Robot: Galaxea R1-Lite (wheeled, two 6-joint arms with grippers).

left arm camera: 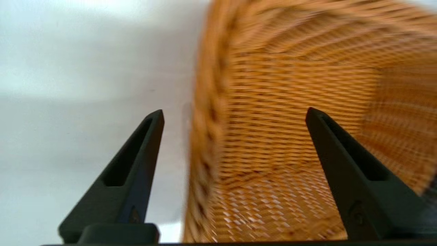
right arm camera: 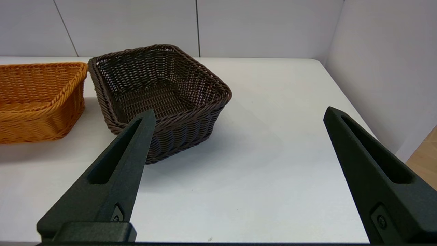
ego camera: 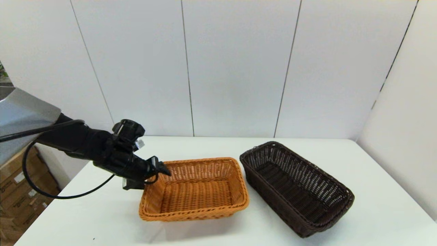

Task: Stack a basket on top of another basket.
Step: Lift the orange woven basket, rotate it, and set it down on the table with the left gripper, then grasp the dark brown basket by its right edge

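The left gripper (ego camera: 160, 171) hangs over the left short wall of the orange-tan basket (ego camera: 196, 189), fingers spread wide, and its wrist camera shows the braided rim (left arm camera: 206, 136) running up between them, one finger (left arm camera: 136, 164) outside over the table and the other (left arm camera: 344, 160) inside over the basket's floor, neither yet touching the weave as far as I can tell. The dark brown basket (ego camera: 297, 188) sits on the far side of the orange one from this gripper, just beside it, their near corners almost meeting, and it is turned at an angle. The right gripper (right arm camera: 235, 116) is also wide open and holds nothing; it looks at the dark basket (right arm camera: 157, 99) from well back, over bare table (right arm camera: 256, 177). Both baskets look like stiff, light wicker (empty, open weave, nothing inside to shift), so I would judge either lifts easily with a pinch over one wall, the rolled rim giving the fingers a lip to catch under. A grip at a corner or short end may let the basket tip and swing, since the rest hangs free. Nothing else stands on the table; the only obstacle is the neighbouring basket itself, close enough to get nudged when one is raised.
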